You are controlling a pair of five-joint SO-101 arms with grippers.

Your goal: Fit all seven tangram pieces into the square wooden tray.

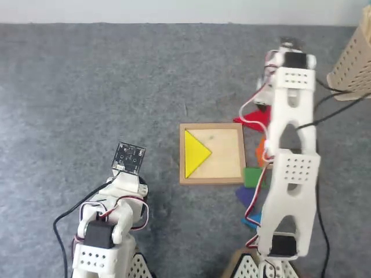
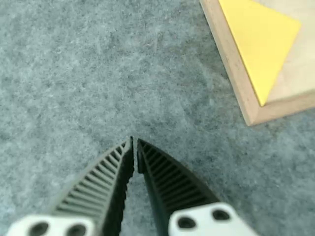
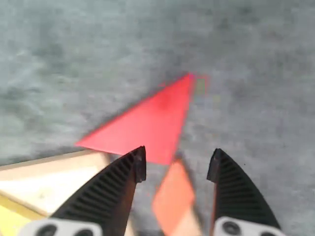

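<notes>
Tray [image 1: 211,180] holds yellow triangle [image 1: 196,153] only; six left, I judge. Red triangle [image 3: 150,123] and orange piece [image 3: 172,196] just beside tray. Right gripper [image 3: 178,151] wide above them; left gripper [image 2: 135,141] closed, empty, near tray.

The tray [image 1: 211,125] at centre frame is pale natural wood and holds a bright yellow triangle [image 1: 194,153]. To its right lie a red triangle [image 1: 255,117], an orange piece [image 1: 261,145], a green piece [image 1: 253,176], a purple piece [image 1: 246,196] and a blue piece [image 1: 255,219]. The mat [image 1: 87,87] is mottled grey, and the left gripper [image 2: 134,142] and right gripper [image 3: 177,160] are black and ribbed.
</notes>
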